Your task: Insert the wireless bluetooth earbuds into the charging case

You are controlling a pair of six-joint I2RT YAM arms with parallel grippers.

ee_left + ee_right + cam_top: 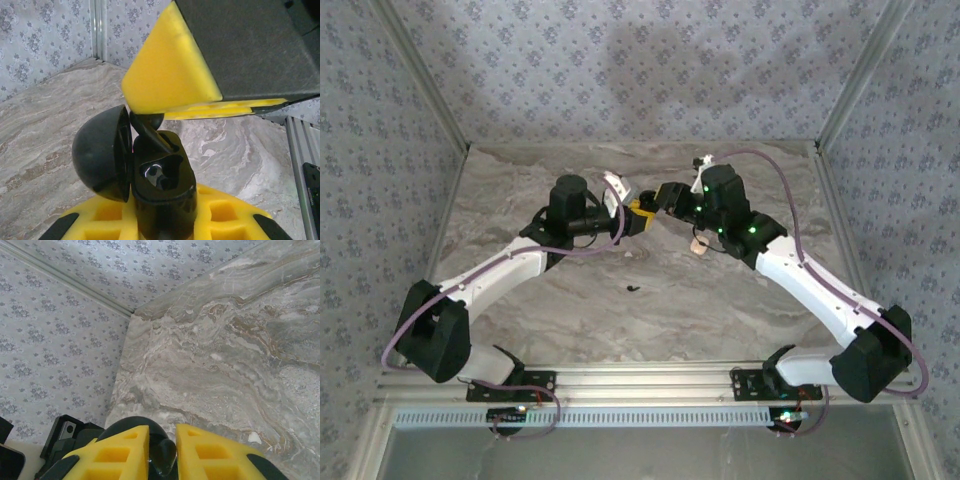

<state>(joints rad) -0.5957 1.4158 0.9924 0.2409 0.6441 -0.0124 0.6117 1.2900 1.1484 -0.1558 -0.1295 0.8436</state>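
Above the middle of the marble table (570, 310), the two arms meet and the task looks roughly midway, with neither bud clearly seated. The charging case (162, 200) stands upright with its domed lid (97, 155) swung open to one side, so opening it is done. One earbud (147, 122) sits right at the rim of the case's open mouth, just under the tip of the right gripper (162, 450), touching or nearly touching the edge but not down in its seat. The glossy hollow inside the case appears unfilled, though its depth is too dark to be sure. A second earbud (634, 290), a tiny black speck, lies on the table nearer the arm bases and well apart from the case, so by my judgement it has yet to be fetched. The left gripper (160, 222) is clenched on the lower body of the case, its yellow fingers (107, 215) pressed against both sides and holding it off the table. The right gripper's yellow fingers (125, 450) stand only a narrow slot apart, and a small dark rounded shape, which I take to be the earbud (162, 457), fills that slot, so they seem to be pinching it. How firm that pinch is cannot be told.
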